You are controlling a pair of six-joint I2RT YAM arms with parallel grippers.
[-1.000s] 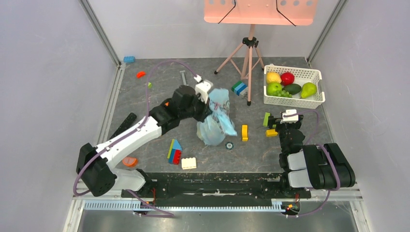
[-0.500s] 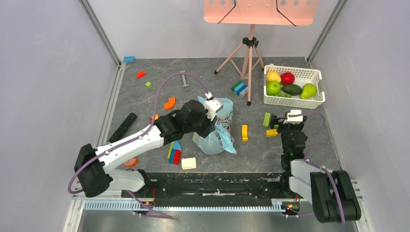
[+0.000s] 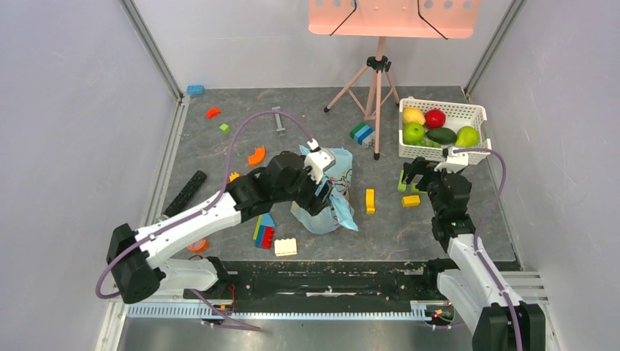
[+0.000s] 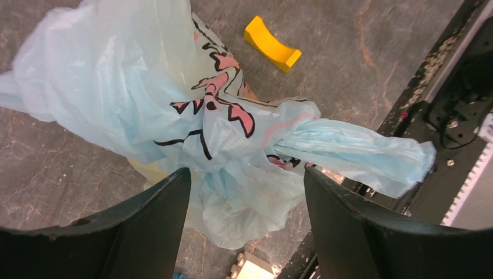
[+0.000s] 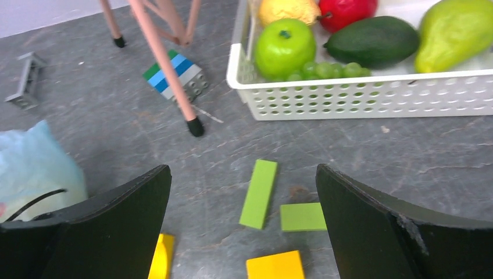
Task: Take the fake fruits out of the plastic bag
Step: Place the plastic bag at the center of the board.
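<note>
Plastic bag (image 3: 330,210) lies crumpled on the desk (image 3: 241,99) at mid-field in the top external view; it is light blue with a pink-and-dark print. Left hand (image 3: 322,197) is raised over the bag; a yellow block (image 3: 370,200) lies on the desk just right of the bag. Right hand (image 3: 418,170) is well apart from the bag, just in front of the white basket (image 3: 439,152); a pink tripod (image 3: 376,80) stands beyond the bag.

Left wrist view: the left hand is released, its fingers (image 4: 116,232) spread wide; the bag's bunched, printed middle fills the gap between them. Film lies against the inner edge of the left-side finger; a twisted tail of film runs out above the right-side finger. A pale yellow shape (image 4: 152,173) shows through the film; which fruit it is cannot be told.

Right wrist view: the right hand is released, fingers spread wide above flat green blocks (image 5: 258,195); the basket, holding fruit, stands at upper right; a corner of the bag shows at the left edge.
</note>
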